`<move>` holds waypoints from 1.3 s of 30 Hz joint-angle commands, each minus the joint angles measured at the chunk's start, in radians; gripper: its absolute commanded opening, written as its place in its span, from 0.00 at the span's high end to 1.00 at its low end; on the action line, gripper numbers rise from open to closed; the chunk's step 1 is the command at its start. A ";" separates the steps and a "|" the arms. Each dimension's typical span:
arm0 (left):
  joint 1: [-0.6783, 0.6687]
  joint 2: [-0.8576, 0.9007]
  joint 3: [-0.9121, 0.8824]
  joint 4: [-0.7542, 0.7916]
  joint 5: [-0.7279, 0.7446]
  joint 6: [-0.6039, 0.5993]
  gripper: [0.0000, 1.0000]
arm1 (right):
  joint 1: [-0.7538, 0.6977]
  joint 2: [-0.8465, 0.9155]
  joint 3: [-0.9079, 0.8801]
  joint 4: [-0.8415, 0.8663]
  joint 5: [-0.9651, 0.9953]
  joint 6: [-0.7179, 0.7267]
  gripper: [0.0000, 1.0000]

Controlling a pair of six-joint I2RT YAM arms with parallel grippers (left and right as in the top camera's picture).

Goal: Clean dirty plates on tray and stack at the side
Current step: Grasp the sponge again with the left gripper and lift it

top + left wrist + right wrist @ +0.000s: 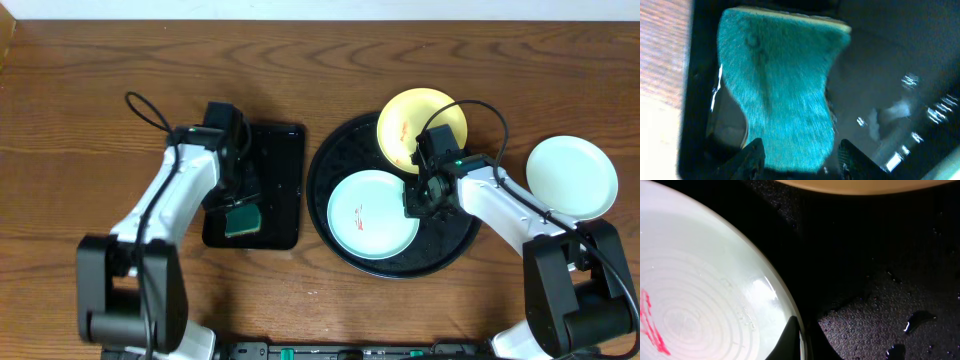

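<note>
On the wooden counter (100, 60) we saw the large round tray (335, 160) lying right of centre, black and glossy. On it rested the smeared mint-white plate (373, 213), towards the tray's near left side, with thin red marks left of its middle. The yellow plate (422, 128) sat at the tray's far edge, overhanging the rim, with a small red smear on its left part. The clean-looking mint-white plate (571, 177) lay off the tray, on the counter to the right and well apart from the other two. The right tool (418, 200) was low over the tray at the right rim of the smeared plate. In the right wrist view one dark fingertip (791, 339) met that rim, with wet black tray surface and water drops (917, 320) beside it. The other finger did not show, and though this tool was shut, we could not tell whether it held the plate. To the left, the rectangular tray (275, 160) held a teal sponge (242, 218) on its wet floor. The left tool (800, 155) hung over it with its fingers apart, one on each side of the sponge's near end, and we could not tell whether either pressed against it.
</note>
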 commanded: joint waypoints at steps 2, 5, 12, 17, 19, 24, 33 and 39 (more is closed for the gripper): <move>0.002 0.090 -0.008 0.056 -0.042 -0.039 0.53 | 0.003 0.011 -0.006 -0.009 0.105 0.040 0.99; 0.001 0.143 -0.008 0.108 -0.040 -0.038 0.64 | 0.003 0.011 -0.006 -0.010 0.105 0.039 0.99; 0.000 0.176 -0.002 0.137 0.147 0.063 0.93 | 0.003 0.011 -0.006 -0.016 0.105 0.039 0.99; 0.000 0.123 0.017 0.116 0.176 0.090 0.92 | 0.003 0.011 -0.006 -0.017 0.105 0.039 0.99; 0.001 0.084 0.017 0.108 0.171 0.090 0.70 | 0.003 0.011 -0.006 -0.019 0.105 0.039 0.99; 0.000 0.005 0.017 0.072 0.104 0.089 0.44 | 0.003 0.011 -0.006 -0.020 0.105 0.039 0.99; 0.000 0.008 -0.088 0.123 -0.069 0.000 0.38 | 0.003 0.011 -0.006 -0.020 0.105 0.039 0.99; 0.000 0.009 -0.199 0.274 -0.005 -0.020 0.62 | 0.003 0.011 -0.006 -0.018 0.105 0.039 0.99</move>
